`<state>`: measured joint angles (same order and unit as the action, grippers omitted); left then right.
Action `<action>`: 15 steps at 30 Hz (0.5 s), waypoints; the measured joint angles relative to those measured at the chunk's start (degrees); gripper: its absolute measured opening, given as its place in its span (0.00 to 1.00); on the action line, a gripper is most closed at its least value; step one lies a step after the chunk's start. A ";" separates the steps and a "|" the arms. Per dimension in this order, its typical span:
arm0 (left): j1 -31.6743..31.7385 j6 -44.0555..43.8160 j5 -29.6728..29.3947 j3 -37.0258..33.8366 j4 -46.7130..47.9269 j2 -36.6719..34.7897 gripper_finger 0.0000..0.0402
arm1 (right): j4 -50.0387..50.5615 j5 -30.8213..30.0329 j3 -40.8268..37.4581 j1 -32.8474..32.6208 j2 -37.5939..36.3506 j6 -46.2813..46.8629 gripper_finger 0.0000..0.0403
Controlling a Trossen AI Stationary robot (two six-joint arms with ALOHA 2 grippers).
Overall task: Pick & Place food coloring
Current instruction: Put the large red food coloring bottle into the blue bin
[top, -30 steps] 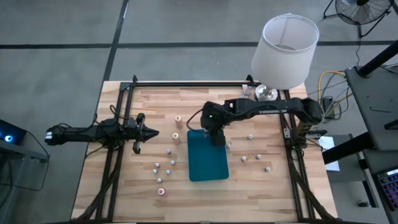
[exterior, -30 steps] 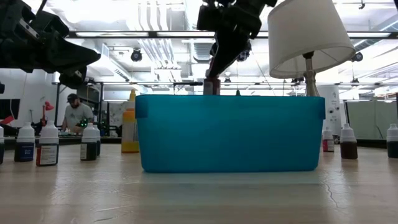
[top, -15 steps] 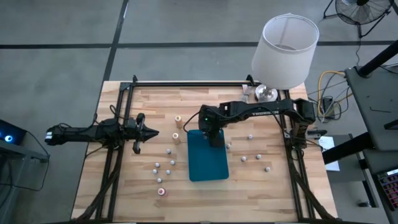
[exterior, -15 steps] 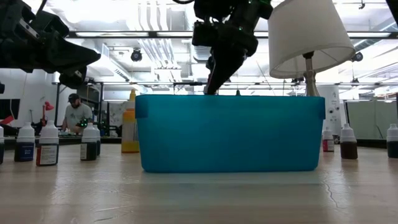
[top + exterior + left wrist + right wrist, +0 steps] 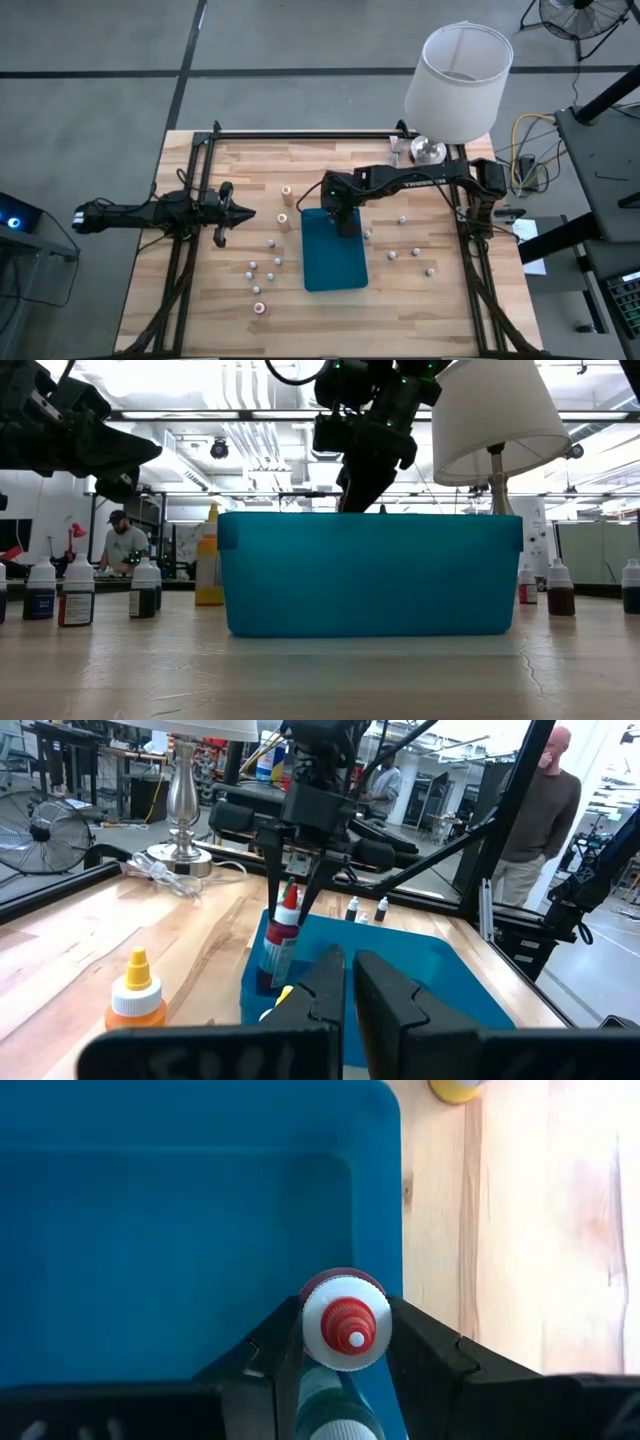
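Right gripper [image 5: 345,1342]: fingers clamped on a red-topped food coloring bottle [image 5: 343,1323], poised over the teal tray's [image 5: 334,262] corner at 12 o'clock of the tray; a shade lower into the tray than a second ago, arm shifted slightly toward 9 o'clock.
Held bottle: upright, lower part inside the tray by its wall; now hidden behind the tray wall in the low view.
Left gripper [image 5: 240,212]: parked at 9 o'clock of the bench [image 5: 420,300], fingers together, unchanged.
Other bottles: orange-topped one [image 5: 285,192] and small ones [image 5: 262,266] scattered on the bench, none moved.
Lamp [image 5: 458,70]: at 1 o'clock, same place.
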<state>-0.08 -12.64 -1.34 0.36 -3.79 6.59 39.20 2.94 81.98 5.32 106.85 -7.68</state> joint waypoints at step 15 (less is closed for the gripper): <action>-0.01 0.01 -0.01 0.00 -0.02 -0.01 0.00 | -4.33 0.43 -2.76 0.00 -0.02 1.46 0.28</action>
<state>-0.09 -12.63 -1.36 0.36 -3.81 6.58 34.87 3.36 79.22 5.32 106.83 -6.22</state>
